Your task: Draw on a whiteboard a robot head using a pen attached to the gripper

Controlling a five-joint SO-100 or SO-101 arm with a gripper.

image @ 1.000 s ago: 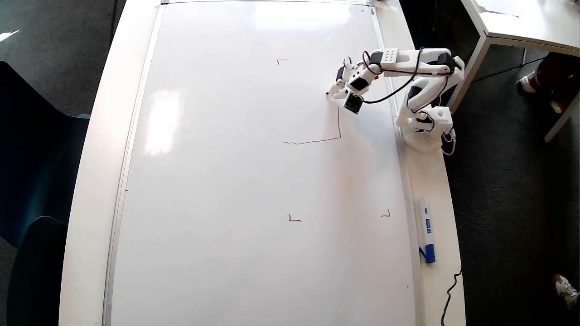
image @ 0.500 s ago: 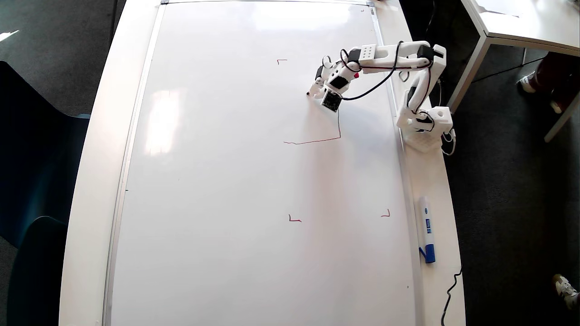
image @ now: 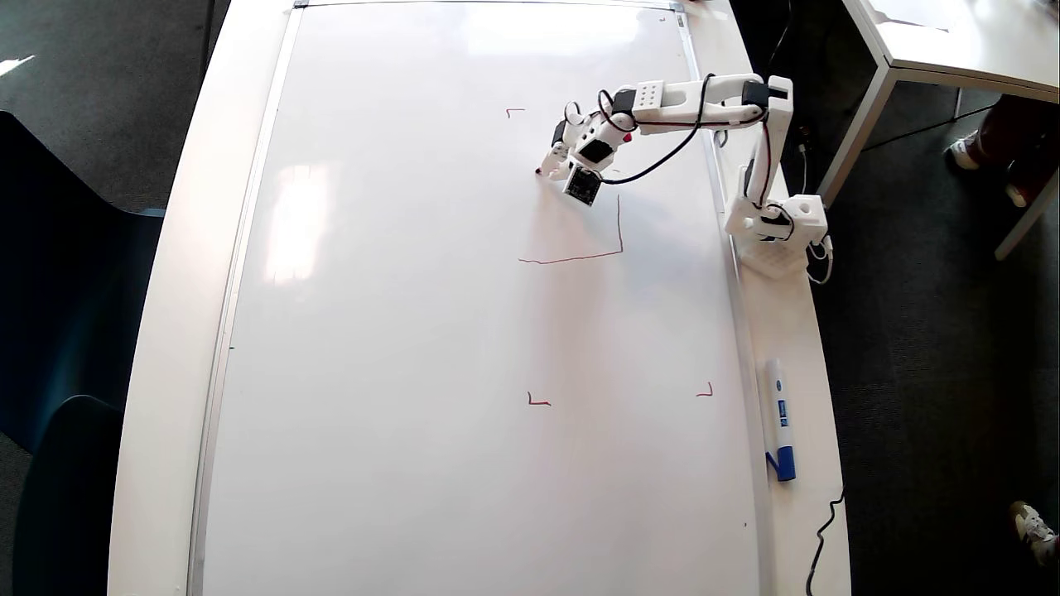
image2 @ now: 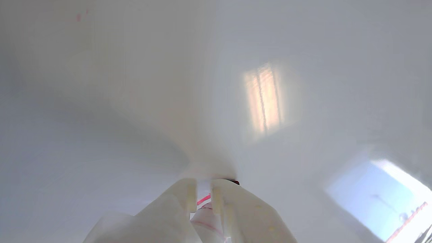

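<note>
While the arm reaches out over the whiteboard [image: 414, 331], the gripper [image: 553, 161] sits near the board's upper right in the overhead view, its fingers closed narrowly around the pen [image2: 204, 199], whose tip meets the board. So far the robot head [image: 609, 248] is two red lines meeting at a corner, lying just below and to the right of the gripper, and a top line still being drawn, partly hidden by the gripper.

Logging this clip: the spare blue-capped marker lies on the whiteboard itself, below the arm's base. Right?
Not quite. In the overhead view the spare marker lies on the table, just outside the whiteboard frame, below the arm's base.
</note>
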